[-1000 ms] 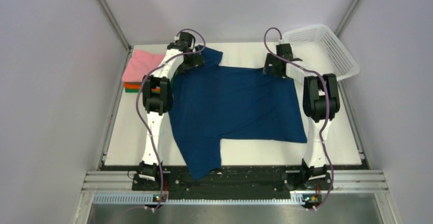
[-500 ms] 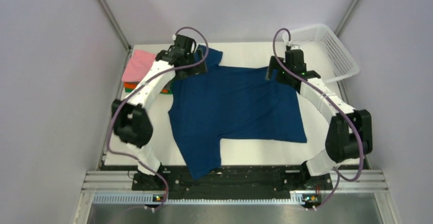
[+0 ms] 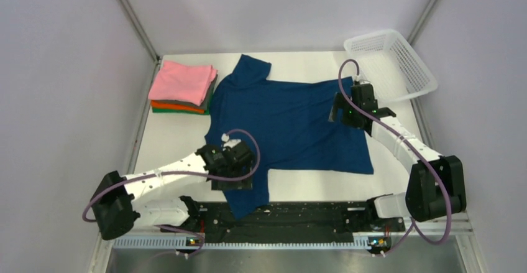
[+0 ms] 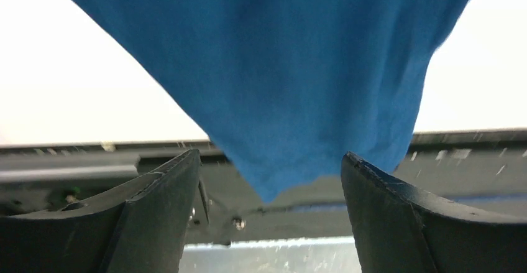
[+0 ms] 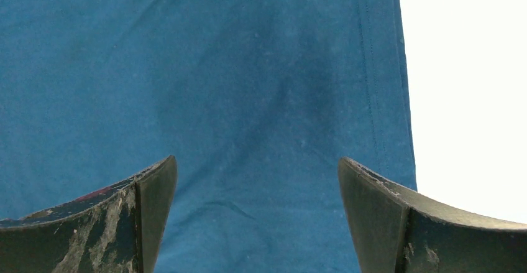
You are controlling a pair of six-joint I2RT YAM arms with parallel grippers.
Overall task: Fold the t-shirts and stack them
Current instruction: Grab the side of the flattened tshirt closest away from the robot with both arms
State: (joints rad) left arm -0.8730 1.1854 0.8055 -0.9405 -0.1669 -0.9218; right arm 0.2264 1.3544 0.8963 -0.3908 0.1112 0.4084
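Note:
The navy blue t-shirt lies spread flat on the white table; no print shows. One sleeve points to the far edge, and the other sleeve hangs over the near edge. My left gripper hovers open over the near sleeve; in the left wrist view the sleeve tip lies between its fingers, not gripped. My right gripper is open above the shirt's right hem, with its own point over cloth. Folded pink, orange and green shirts are stacked at the far left.
A white mesh basket stands at the far right corner. The black rail and the arm bases run along the near edge. Grey walls close in on the left, right and back. Bare white table lies right of the hem.
My left arm swung from the shirt's far left shoulder down to the near sleeve. My right arm drew back a little along the right hem. The far sleeve now lies uncovered.

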